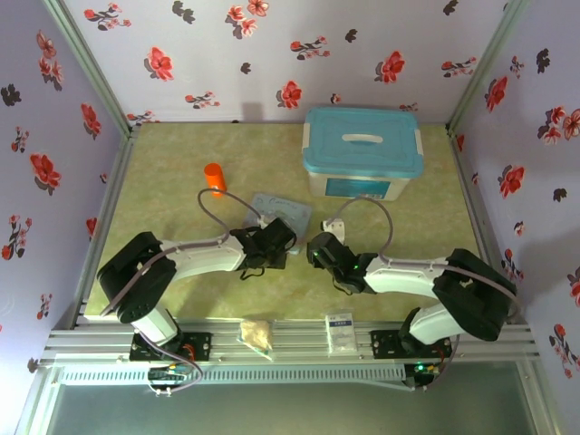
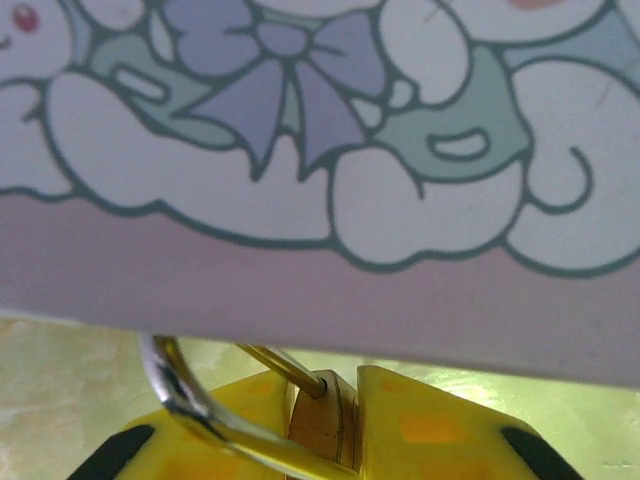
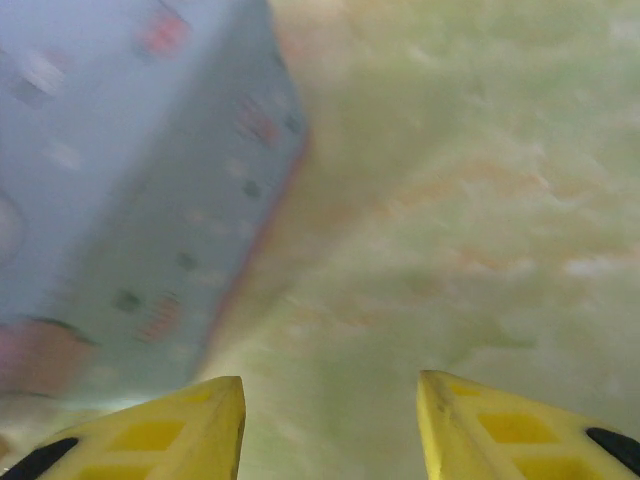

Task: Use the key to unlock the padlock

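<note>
The left jaws pinch the brass padlock [image 2: 322, 428], its shackle toward the cartoon tin [image 2: 300, 200] ahead. The right jaws gape wide, empty, above the counter [image 3: 480, 200].

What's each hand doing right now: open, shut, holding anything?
Left hand: closed on the small brass-gold padlock with a thin metal shackle.
Right hand: open, holding nothing.

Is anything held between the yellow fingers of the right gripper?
No, the right gripper stands open, with green table surface showing in the gap.
</note>
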